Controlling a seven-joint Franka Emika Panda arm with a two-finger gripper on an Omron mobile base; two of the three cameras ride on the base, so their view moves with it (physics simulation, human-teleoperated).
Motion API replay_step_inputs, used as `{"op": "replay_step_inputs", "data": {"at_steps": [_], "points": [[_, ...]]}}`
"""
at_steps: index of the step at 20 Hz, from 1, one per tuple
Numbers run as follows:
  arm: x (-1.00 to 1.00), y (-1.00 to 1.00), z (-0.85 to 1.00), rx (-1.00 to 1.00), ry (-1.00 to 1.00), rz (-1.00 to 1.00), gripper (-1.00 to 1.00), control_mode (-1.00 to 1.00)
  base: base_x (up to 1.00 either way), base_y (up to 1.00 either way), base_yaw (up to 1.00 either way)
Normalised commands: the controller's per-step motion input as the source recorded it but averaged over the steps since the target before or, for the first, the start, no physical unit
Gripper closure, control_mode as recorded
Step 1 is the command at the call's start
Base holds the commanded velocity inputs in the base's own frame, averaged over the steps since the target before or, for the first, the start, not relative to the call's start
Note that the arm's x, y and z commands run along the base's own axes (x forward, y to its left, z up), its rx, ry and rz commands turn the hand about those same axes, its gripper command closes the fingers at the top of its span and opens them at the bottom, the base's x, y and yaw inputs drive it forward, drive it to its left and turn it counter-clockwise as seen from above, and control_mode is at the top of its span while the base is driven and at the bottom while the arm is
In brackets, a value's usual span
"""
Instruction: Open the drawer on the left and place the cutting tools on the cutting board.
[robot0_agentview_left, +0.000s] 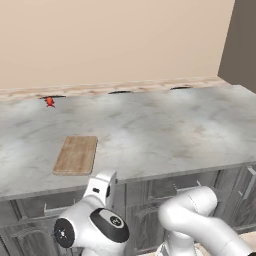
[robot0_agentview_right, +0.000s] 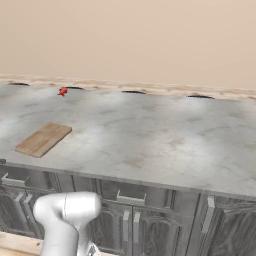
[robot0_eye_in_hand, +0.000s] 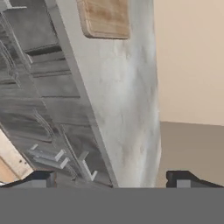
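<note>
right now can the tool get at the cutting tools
Probably not. No knife or shears show on the counter; the drawer fronts below look shut. The tool is open and holds nothing; a drawer must open first.

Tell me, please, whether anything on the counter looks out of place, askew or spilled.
Nothing stands out. The cutting board lies flat and bare near the counter's front edge, and a tiny red object sits by the back wall.

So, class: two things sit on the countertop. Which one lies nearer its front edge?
The cutting board, flat and light brown, lies near the front edge; the tiny red object sits back by the wall.
</note>
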Motion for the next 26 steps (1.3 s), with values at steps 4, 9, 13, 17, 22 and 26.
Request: {"op": "replay_step_inputs", "data": {"at_steps": [4, 9, 13, 17, 22, 26], "points": [[0.00, 0.33, -0.44, -0.16, -0.06, 0.04, -1.00, -1.00, 0.00, 0.00, 0.00], [0.03, 0.29, -0.44, -0.12, -0.07, 0.03, -1.00, -1.00, 0.00, 0.00, 0.00], [0.21, 0.09, -0.34, -0.04, -0.05, 0.00, -1.00, -1.00, 0.00, 0.00, 0.00], [0.29, 0.01, -0.33, -0.01, -0.04, 0.00, -1.00, -1.00, 0.00, 0.00, 0.00], [0.28, 0.01, -0.33, 0.00, -0.02, 0.01, -1.00, -1.00, 0.00, 0.00, 0.00], [0.22, 0.04, -0.26, 0.00, -0.02, 0.01, -1.00, -1.00, 0.00, 0.00, 0.00]]}}
